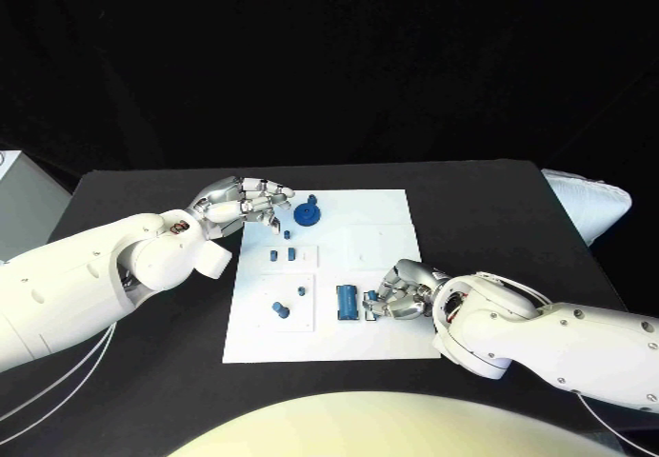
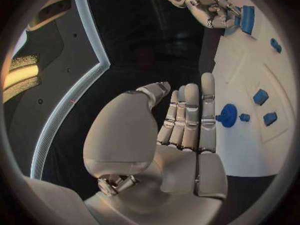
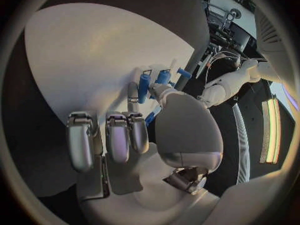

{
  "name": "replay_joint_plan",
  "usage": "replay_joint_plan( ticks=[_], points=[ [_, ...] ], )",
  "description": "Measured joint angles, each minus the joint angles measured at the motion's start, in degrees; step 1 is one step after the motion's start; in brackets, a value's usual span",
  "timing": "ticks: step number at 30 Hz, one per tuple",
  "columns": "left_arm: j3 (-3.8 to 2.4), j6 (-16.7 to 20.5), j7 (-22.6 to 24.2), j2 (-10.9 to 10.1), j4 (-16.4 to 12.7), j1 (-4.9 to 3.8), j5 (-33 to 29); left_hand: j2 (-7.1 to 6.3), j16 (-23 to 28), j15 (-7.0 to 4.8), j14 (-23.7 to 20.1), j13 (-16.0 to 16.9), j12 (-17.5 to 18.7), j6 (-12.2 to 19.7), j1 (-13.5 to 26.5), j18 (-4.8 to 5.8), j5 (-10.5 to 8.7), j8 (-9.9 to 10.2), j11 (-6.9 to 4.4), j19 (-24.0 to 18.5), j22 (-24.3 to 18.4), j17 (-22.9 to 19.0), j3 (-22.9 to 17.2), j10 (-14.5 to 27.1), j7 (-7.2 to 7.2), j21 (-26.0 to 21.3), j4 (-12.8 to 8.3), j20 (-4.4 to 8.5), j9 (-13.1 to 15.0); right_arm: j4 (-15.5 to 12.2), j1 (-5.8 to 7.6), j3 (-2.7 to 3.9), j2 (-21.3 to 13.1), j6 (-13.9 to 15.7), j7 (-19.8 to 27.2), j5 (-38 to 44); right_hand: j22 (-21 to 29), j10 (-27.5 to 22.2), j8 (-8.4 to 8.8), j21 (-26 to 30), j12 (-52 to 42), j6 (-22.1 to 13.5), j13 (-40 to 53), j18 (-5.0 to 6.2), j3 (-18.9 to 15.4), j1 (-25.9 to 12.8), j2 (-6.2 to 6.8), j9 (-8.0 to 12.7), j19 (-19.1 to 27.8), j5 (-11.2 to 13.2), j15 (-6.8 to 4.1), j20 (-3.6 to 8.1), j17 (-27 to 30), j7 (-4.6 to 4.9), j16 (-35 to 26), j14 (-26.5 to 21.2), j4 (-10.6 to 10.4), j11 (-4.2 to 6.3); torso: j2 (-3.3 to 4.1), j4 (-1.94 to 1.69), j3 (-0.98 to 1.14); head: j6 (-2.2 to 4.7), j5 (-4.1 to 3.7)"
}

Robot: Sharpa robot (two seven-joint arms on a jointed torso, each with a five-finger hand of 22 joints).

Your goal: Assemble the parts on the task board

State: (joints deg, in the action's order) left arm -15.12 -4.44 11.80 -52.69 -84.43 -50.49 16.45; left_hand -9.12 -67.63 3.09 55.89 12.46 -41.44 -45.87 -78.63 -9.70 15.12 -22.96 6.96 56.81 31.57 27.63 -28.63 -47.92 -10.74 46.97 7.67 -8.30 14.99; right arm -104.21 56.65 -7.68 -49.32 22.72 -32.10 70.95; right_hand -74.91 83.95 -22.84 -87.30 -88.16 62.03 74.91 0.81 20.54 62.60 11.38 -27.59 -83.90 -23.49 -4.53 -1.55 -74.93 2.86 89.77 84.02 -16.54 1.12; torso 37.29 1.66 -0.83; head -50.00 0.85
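Note:
The white task board point(image 1: 370, 324) lies in the middle of the table. A round blue part point(image 1: 308, 215) stands near its far left corner. My left hand point(image 1: 248, 202) hovers just beside it with straight fingers and holds nothing; the round blue part point(image 2: 228, 116) lies close to its fingertips point(image 2: 207, 82). A blue block point(image 1: 348, 301) stands near the board's middle front. My right hand point(image 1: 401, 290) is right next to it, its thumb and a finger pinching a small blue part point(image 1: 369, 303). The blue block point(image 3: 145, 85) sits ahead of the right hand's fingers point(image 3: 119, 137).
Two small blue pieces point(image 1: 283, 254) sit in a recess on the board's left side, with single pieces at the left front point(image 1: 280, 308) and middle left point(image 1: 304, 288). Black table point(image 1: 151, 190) surrounds the board. A white object point(image 1: 590, 205) lies at the table's right edge.

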Motion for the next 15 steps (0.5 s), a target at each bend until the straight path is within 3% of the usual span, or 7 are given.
replay_joint_plan(
  ticks=[15],
  points=[
    [0.00,-0.2,-0.2,0.0,0.1,0.05,0.1,0.00,0.0,0.00,0.0,0.0,0.0,0.0,0.0,0.00,0.00,0.0,0.00,0.0,-0.1,0.0,-0.2,0.0,0.00,0.0,0.2,0.00,0.0,-0.4,-0.01,-0.01,-0.2,0.1,-0.1,0.1,0.0,0.0,-0.23,-0.4,0.0,0.0,0.0,0.00,-1.7,-3.2,0.23,0.0,0.0,0.2,0.00,0.00,0.0,0.00,0.0,0.0,-0.2,-0.01,-0.06,0.03,0.05,0.00,0.09]
  ],
)
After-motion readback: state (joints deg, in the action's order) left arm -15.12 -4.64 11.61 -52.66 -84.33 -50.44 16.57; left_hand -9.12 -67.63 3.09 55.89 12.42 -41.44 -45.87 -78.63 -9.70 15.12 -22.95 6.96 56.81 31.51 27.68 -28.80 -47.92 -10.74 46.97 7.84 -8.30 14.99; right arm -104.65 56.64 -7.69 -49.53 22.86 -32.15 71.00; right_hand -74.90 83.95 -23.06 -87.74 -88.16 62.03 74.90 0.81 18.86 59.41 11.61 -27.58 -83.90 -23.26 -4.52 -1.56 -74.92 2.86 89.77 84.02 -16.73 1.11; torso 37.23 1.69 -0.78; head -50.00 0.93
